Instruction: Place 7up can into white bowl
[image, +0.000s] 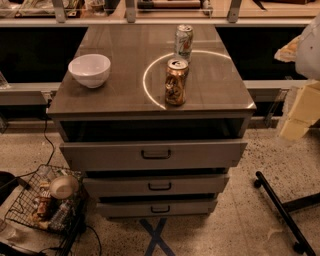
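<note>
The 7up can (184, 42) stands upright on the grey cabinet top (120, 95), towards the back and right of centre. The white bowl (90, 69) sits on the left side of the same top, upright and with nothing in it. My gripper (296, 116) shows as cream-coloured parts at the right edge of the view. It is off the cabinet's right side and well apart from both the can and the bowl. It holds nothing that I can see.
A brown-gold soda can (175, 81) stands just in front of the 7up can. The cabinet has three drawers (156, 154), stepped outwards. A wire basket (47, 200) with a small tan bowl sits on the floor at the lower left. A black stand leg (280, 210) lies at the lower right.
</note>
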